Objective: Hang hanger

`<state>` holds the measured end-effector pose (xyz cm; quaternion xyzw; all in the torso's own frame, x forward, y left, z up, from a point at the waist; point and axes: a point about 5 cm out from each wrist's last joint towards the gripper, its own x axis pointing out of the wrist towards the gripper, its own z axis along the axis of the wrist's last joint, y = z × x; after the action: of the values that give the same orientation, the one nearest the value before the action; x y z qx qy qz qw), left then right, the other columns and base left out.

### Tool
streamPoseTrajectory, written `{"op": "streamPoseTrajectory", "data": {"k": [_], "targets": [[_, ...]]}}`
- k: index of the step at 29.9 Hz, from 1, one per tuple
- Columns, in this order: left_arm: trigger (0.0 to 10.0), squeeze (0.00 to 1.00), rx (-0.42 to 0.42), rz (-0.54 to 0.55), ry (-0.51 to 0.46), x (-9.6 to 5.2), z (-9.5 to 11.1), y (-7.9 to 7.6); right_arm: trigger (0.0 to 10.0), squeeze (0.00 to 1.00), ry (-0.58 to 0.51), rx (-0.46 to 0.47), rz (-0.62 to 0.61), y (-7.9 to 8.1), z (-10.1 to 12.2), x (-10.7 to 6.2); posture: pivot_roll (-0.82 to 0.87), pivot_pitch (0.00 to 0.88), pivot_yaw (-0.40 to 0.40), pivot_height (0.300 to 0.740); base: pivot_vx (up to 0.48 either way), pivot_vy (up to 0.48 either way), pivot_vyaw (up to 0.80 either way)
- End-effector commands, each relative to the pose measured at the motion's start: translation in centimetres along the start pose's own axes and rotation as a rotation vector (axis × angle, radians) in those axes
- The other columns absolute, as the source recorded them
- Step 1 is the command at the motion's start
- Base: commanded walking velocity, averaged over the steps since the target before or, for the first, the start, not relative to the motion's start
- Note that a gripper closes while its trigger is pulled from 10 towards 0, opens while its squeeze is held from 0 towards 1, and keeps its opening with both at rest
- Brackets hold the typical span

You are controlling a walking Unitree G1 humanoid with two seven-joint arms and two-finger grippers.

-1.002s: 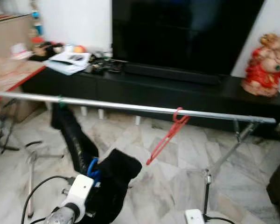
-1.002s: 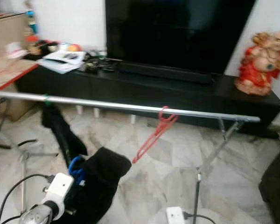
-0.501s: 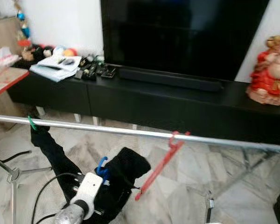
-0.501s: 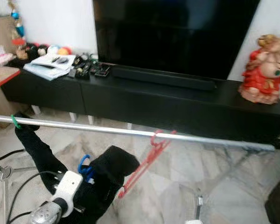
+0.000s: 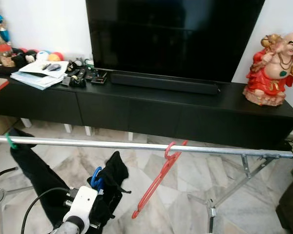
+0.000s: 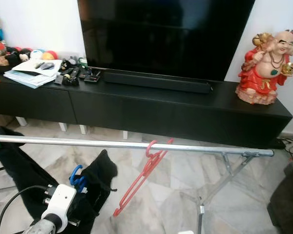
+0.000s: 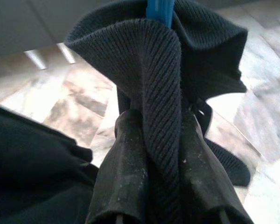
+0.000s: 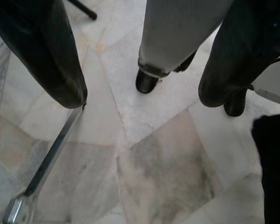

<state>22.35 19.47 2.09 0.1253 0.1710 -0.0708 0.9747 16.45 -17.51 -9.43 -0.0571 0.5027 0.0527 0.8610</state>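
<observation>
Left end effector (image 7: 154, 154) clamped on black knit garment (image 7: 154, 84) draped over blue hanger (image 5: 96, 178), held low, below silver rail (image 5: 136, 145). Beyond, up and right of it, red hanger (image 5: 158, 179) hooked on rail, tilted. Right end effector (image 8: 140, 98) spread wide, holding nothing, over marble floor (image 8: 144, 177).

- Head cameras look forward and down across the rail (image 5: 136, 145) toward the TV cabinet (image 5: 185, 112), both eyes sharing that scene.
- Left wrist camera sits tight against the black garment (image 7: 154, 93).
- Right wrist camera faces down at the marble floor (image 8: 154, 177).
</observation>
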Motion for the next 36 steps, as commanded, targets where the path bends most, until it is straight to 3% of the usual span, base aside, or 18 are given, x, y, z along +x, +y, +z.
{"op": "streamPoseTrajectory", "data": {"k": [1,2,7,20,29,36], "targets": [[10.0,0.00,-0.018,0.055,-0.110,0.0,1.9,0.8,10.0,0.00,0.004,-0.006,-0.013,-0.3,0.2,0.0,0.11,0.000,-0.050,0.740,0.000,0.000,0.00],[10.0,0.00,-0.038,0.076,-0.151,0.0,2.6,1.2,10.0,0.00,0.001,-0.011,-0.013,-0.2,0.5,0.1,0.11,0.000,-0.053,0.740,0.000,0.000,0.00],[10.0,0.00,-0.031,0.074,-0.178,0.3,3.3,1.4,10.0,0.00,-0.003,-0.016,-0.013,-0.2,0.9,0.1,0.11,0.000,-0.055,0.740,0.000,0.000,0.00],[10.0,0.00,-0.043,0.060,-0.189,3.4,6.3,1.5,10.0,0.00,-0.010,-0.037,-0.016,-0.5,1.8,0.2,0.11,0.000,-0.063,0.740,0.000,0.000,0.00],[10.0,0.00,-0.047,0.082,-0.143,5.8,8.5,1.5,10.0,0.00,-0.001,-0.056,-0.035,-2.2,1.5,-0.1,0.11,0.000,-0.066,0.740,0.000,0.000,0.00],[10.0,0.00,-0.031,0.086,-0.044,6.7,7.9,1.3,10.0,0.00,0.002,-0.057,-0.033,-2.4,1.4,-0.1,0.10,0.000,-0.064,0.740,0.000,0.000,0.00]]}}
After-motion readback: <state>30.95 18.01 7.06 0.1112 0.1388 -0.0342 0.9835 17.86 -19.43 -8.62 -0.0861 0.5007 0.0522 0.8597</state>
